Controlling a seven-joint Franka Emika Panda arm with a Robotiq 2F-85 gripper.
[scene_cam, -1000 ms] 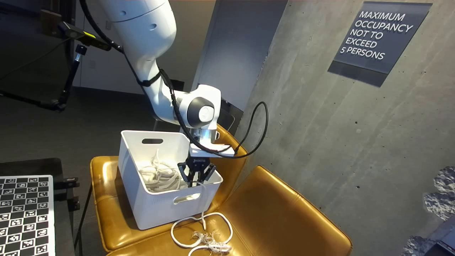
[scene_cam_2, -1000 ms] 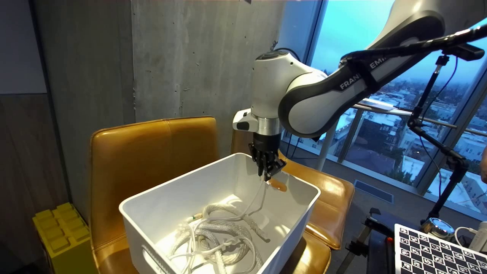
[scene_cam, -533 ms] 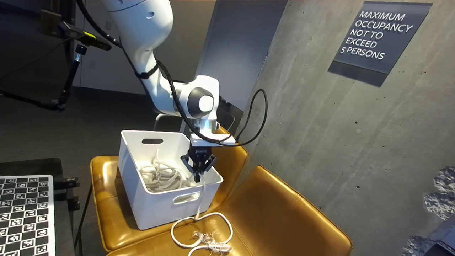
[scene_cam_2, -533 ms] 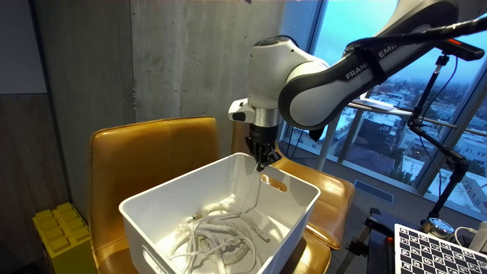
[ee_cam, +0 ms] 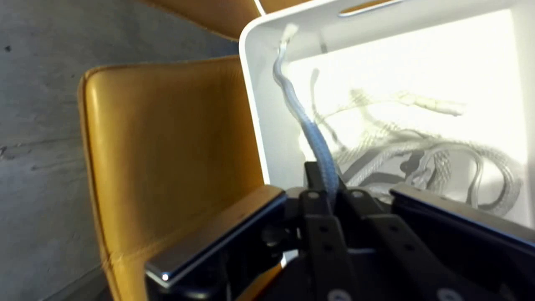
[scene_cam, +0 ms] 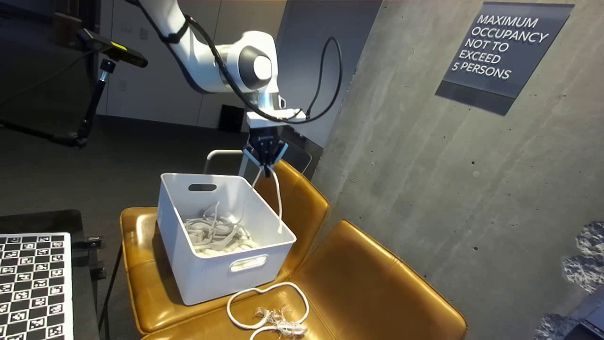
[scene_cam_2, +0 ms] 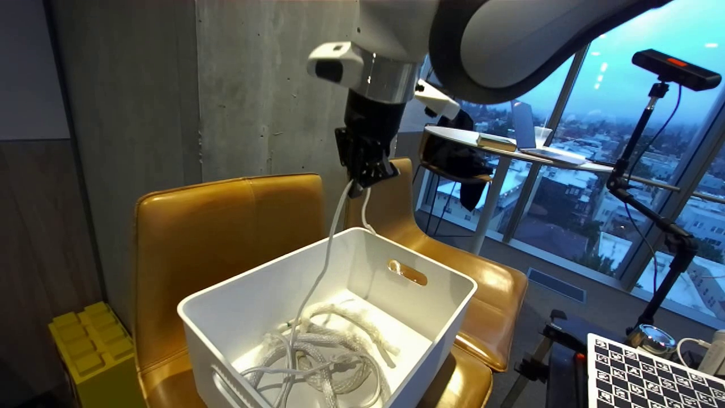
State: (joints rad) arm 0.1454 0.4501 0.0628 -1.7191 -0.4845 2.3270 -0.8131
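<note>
Above the white bin [scene_cam: 212, 278] | my gripper [scene_cam: 267, 171], jaws pinched together on cord [ee_cam: 309, 129] (free end dangling) | remotely, I'd lift slowly, avoiding snags.

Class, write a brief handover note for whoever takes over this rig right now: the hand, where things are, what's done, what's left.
Hand: closed on a white cord, above the bin.
Things: one end of the cord hangs free near a corner of the bin; the other side runs down toward the pile of white ropes inside. A frayed rope lies outside, on a chair seat.
Done: the cord is gripped and partly raised above the bin.
Left, probably: setting the cord down and letting go.
</note>
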